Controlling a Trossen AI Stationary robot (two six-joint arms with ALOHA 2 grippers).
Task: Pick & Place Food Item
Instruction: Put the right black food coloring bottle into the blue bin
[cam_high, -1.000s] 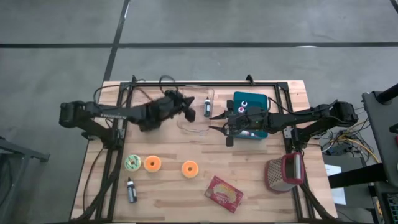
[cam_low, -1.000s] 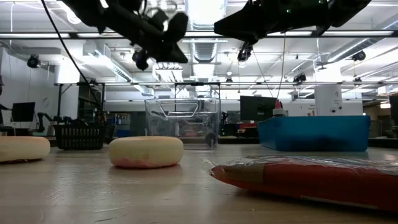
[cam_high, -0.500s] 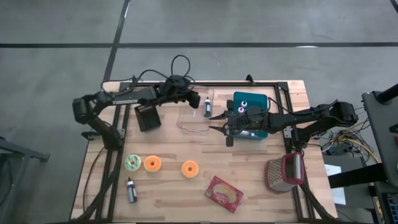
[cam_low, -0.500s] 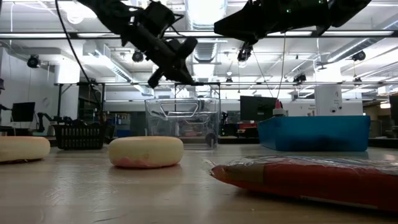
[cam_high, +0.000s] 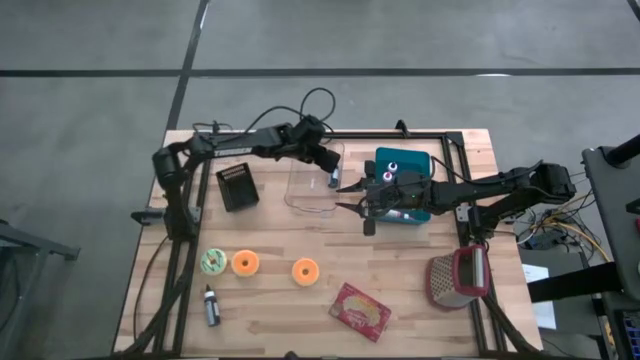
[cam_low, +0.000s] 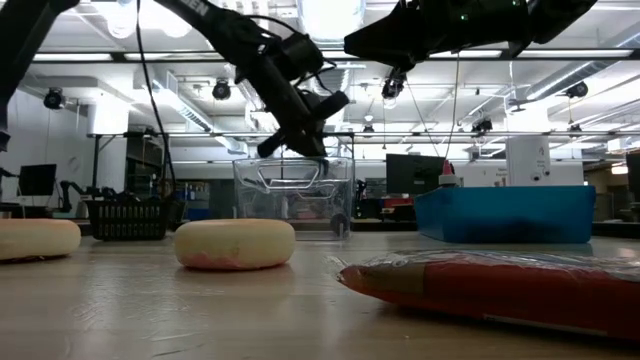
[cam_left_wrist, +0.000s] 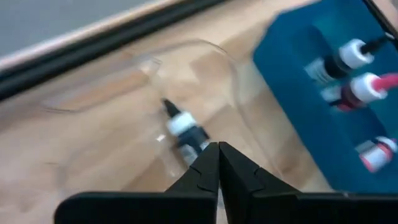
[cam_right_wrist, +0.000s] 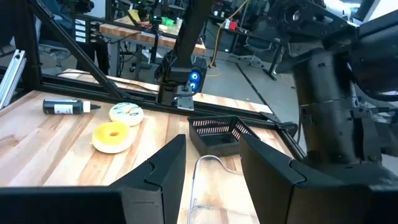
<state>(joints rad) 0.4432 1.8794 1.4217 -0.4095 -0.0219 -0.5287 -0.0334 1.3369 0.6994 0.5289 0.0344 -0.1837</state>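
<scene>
Left gripper (cam_high: 331, 167) clenched empty above the clear plastic container (cam_high: 313, 187), small dark bottle (cam_high: 333, 181) just below, right gripper (cam_high: 343, 197) spread, grasping nothing, beside the blue bin (cam_high: 428, 161)

The left arm reaches from the table's left side toward the middle, its left gripper (cam_high: 331, 167) tipped downward with the two fingers (cam_left_wrist: 205, 169) pressed flat together — nothing between them. The right arm stretches in from the right side, held level above the table; its right gripper (cam_high: 346, 198) points at the left one, just beside it, fingers (cam_right_wrist: 166, 163) parted — empty.
</scene>
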